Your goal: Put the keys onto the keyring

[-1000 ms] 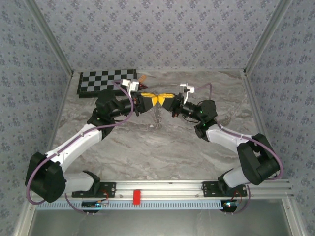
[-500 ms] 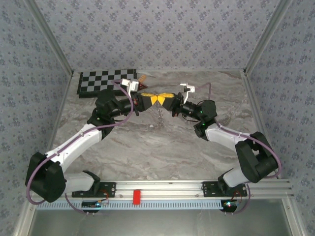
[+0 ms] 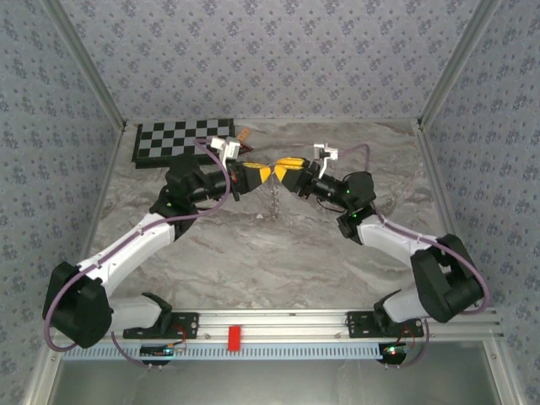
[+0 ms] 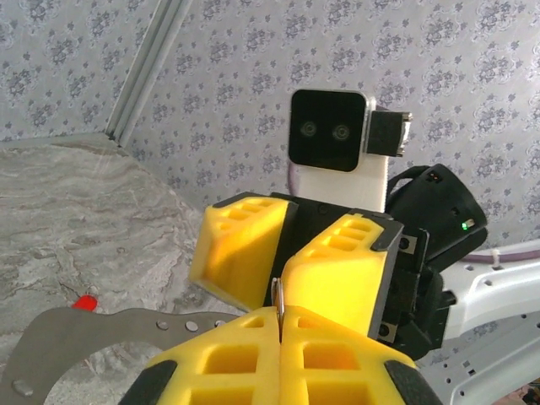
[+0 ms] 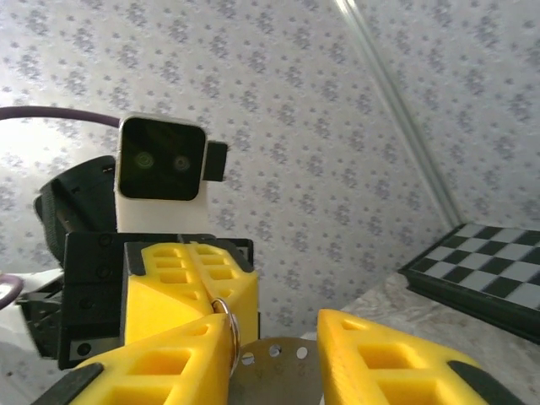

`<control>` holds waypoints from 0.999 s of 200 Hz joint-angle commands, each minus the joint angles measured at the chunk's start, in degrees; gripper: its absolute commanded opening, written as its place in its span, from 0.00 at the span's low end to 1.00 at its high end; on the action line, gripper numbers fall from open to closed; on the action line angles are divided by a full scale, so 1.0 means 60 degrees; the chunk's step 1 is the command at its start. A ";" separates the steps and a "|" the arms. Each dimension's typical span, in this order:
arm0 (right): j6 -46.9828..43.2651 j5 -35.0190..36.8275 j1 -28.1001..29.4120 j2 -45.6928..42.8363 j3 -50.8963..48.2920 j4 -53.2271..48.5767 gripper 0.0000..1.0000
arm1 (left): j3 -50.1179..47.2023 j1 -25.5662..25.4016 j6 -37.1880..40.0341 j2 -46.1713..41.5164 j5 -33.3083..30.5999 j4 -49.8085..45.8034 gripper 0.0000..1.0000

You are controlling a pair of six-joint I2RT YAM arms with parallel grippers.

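Holding at upper centre of the top view: thin silver oval keyring (image 5: 226,325), pinched edge-on in the left gripper (image 4: 278,325), yellow fingers closed tight on it; flat grey metal plate with holes along its edge hangs beneath. Right gripper (image 5: 274,342) faces it tip to tip, jaws partly apart, gripping nothing, ring just beside its lower-left finger. Tiny red spot shows past the plate's edge, lower left of the left wrist view, well apart from both; too small to read what it is or any blade axis. Judgement: the free right arm should stay at the ring and work there with the left. Grey marbled tabletop (image 3: 278,253), checkerboard (image 3: 173,139) upper left, patterned walls (image 3: 270,59) around
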 commanded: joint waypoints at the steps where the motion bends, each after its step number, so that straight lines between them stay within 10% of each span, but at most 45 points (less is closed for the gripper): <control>1: -0.1472 0.0986 -0.0030 -0.0903 -0.0194 -0.1424 0.35 | 0.0229 -0.0085 0.0312 -0.0382 -0.0171 0.0035 0.00; 89: -0.5381 0.4252 0.1433 -0.2236 0.0818 -0.5727 0.38 | 0.0186 -0.0108 0.0467 -0.0488 -0.0524 -0.0223 0.00; 200: -0.5322 0.3491 0.1666 -0.1817 0.1280 -0.5729 0.25 | 0.0120 -0.0121 0.0581 -0.0589 -0.0461 -0.0285 0.00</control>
